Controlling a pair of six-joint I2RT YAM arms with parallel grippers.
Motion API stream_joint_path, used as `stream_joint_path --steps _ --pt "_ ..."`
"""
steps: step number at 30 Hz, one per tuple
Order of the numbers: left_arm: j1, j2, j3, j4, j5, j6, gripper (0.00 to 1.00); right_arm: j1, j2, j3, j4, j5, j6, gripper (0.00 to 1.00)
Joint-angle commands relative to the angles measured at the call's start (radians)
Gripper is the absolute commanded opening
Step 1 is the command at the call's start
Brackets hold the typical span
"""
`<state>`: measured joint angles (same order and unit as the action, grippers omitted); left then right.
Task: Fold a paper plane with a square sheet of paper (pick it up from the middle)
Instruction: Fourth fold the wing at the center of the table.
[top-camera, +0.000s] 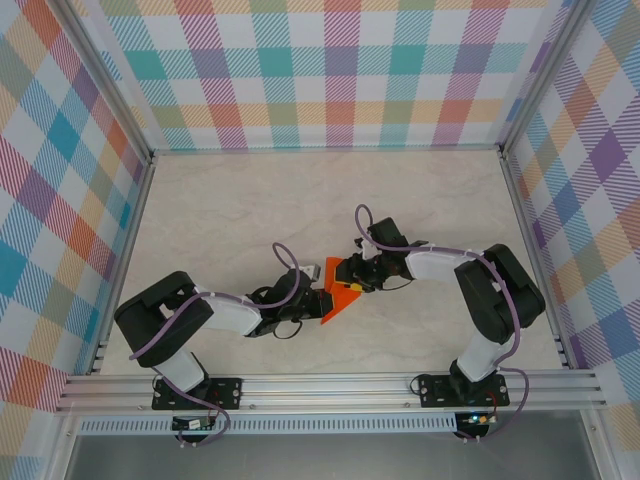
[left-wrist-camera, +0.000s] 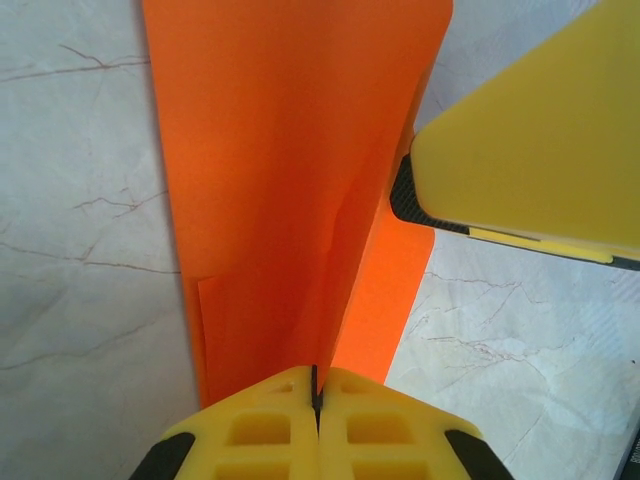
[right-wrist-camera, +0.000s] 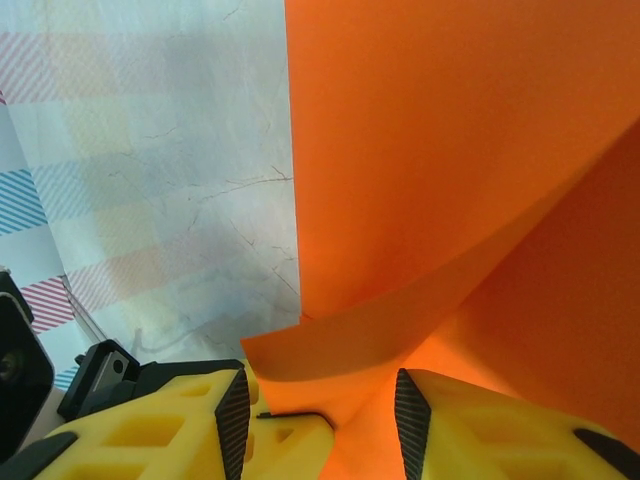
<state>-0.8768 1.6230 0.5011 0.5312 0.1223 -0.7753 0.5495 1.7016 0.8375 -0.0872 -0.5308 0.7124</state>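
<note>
The paper (top-camera: 338, 302) (thin, smooth, bright orange) is seen near the middle of the table (top-camera: 250, 200), creased into a pointed, roughly triangular shape above the pale, marble-veined surface. One edge is pinched between the yellow fingers of the left gripper (left-wrist-camera: 316, 388), which are pressed together on it. A curled flap is straddled by the right gripper (right-wrist-camera: 320, 400), whose blocky yellow jaws are held apart; pad contact cannot be told.

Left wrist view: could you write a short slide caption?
Left hand pinches the creased orange paper, right hand's finger beside it.
</note>
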Motion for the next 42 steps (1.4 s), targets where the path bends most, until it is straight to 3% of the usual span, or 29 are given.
stream_joint_path --steps 1,21,24,29,33,37,42 --pt "0.014 -0.014 -0.019 0.043 -0.009 -0.036 0.05 0.003 0.008 -0.019 0.043 0.007 -0.036 0.45" --pt "0.018 -0.055 -0.042 0.033 -0.004 -0.062 0.09 0.004 0.117 0.075 -0.073 0.067 -0.062 0.45" --pt "0.022 -0.084 -0.036 -0.018 -0.011 -0.058 0.17 0.004 0.129 0.078 -0.098 0.087 -0.062 0.47" --pt "0.039 -0.172 -0.027 -0.17 -0.045 -0.053 0.46 0.013 0.146 0.095 -0.169 0.132 -0.076 0.54" --pt "0.053 -0.259 -0.03 -0.275 -0.081 -0.054 0.57 0.026 0.166 0.123 -0.221 0.172 -0.085 0.58" --pt "0.066 -0.323 -0.034 -0.333 -0.115 -0.071 0.57 0.047 0.189 0.163 -0.284 0.228 -0.083 0.6" --pt "0.069 -0.328 -0.043 -0.228 -0.034 -0.074 0.43 0.067 0.224 0.201 -0.339 0.274 -0.075 0.61"
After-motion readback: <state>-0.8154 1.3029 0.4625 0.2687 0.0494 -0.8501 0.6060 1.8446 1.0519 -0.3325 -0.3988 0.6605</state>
